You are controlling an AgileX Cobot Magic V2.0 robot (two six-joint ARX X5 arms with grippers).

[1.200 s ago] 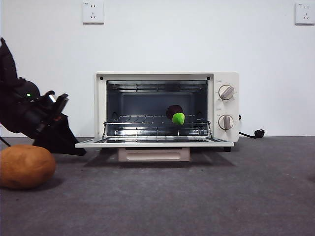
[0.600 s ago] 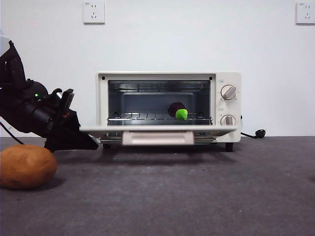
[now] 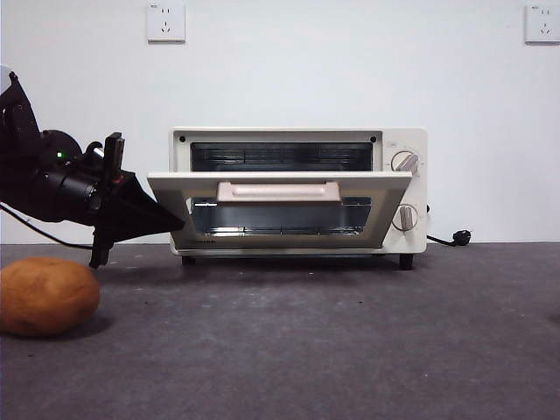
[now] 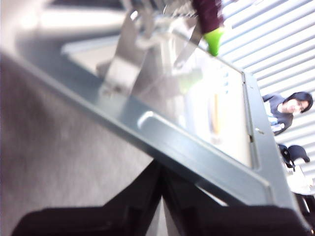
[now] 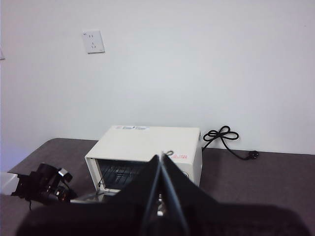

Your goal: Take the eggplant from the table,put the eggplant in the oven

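The cream oven (image 3: 418, 197) stands at the back of the dark grey table (image 3: 306, 350). Its glass door (image 3: 280, 229) is tilted about halfway up, the bar handle (image 3: 278, 191) facing me. My left gripper (image 3: 171, 223) is shut, its tip pressed under the door's left corner. The left wrist view shows the shut gripper (image 4: 161, 169) against the door frame (image 4: 206, 162), with the purple eggplant (image 4: 210, 22) and its green cap lying on the rack inside. In the front view the door hides the eggplant. My right gripper (image 5: 161, 164) is shut on nothing, high above and back from the oven (image 5: 147, 142).
A round brown potato (image 3: 45, 296) lies on the table at the near left, below the left arm. A black power cord (image 3: 451, 236) trails from the oven's right side along the wall. Wall sockets (image 3: 166, 21) sit high on the white wall.
The oven door has swung up from flat open to about half raised, pushed from below by my left gripper, which rose with it. The door now covers the eggplant in the front view.
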